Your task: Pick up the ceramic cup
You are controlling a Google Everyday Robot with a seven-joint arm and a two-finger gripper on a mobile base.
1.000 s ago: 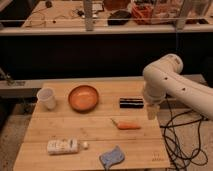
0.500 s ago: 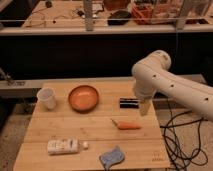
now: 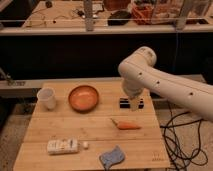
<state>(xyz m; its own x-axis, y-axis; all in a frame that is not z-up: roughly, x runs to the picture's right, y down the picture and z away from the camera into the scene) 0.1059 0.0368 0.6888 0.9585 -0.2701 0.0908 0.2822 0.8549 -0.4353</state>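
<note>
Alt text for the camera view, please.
A white robot arm reaches from the right over a wooden table, its open gripper over a small black object, well apart from the white ceramic cup at the back left. An orange bowl sits between them; a carrot, white packet and blue cloth lie nearer.

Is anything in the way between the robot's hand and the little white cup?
Yes. The wide, shallow orange bowl sits on the wooden table between the gripper, which hangs over a small black block on the right, and the small white ceramic cup at the left. Passing above the bowl looks clear.
</note>
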